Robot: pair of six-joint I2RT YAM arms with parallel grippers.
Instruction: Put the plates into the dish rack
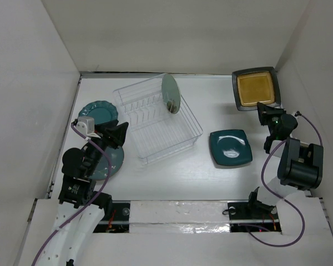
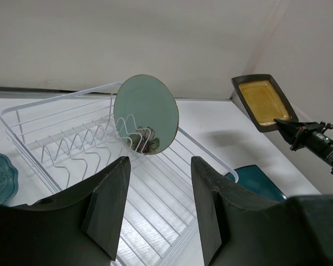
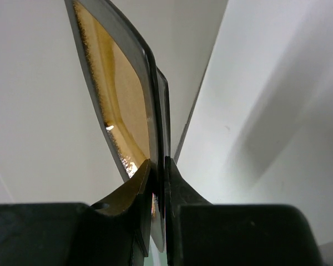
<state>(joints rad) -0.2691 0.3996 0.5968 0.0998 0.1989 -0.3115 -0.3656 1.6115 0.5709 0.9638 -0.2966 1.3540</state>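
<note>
Sitting askew on the white bench [image 1: 211, 183], the clear dish rack [image 1: 155, 141] takes up the far middle, between the two arms. Right of it, in the far right corner by the wall, is the square mustard-yellow plate [image 1: 256, 88] with its dark rim. It is tilted up, and the right pincer [image 1: 265, 108] is clamped on its near rim; the right wrist view shows both fingers [image 3: 134, 191] pressed against the plate's edge. Whether its far edge touches the bench cannot be told.

The squarish dark teal plate [image 1: 230, 147] lies flat on the bench just right of the rack. It is near the right arm and touches nothing.

On the left, the round teal-blue plate [image 1: 112, 162] lies flat, partly hidden under the left arm. The scalloped teal plate [image 1: 100, 112] lies beyond it, just beside the rack's left end.

The pale green plate [image 1: 171, 93] stands upright on edge among the pegs at the rack's far end.

The left pincer [image 1: 119, 134] hangs by the rack's near left side, its jaws spread apart and holding nothing.
</note>
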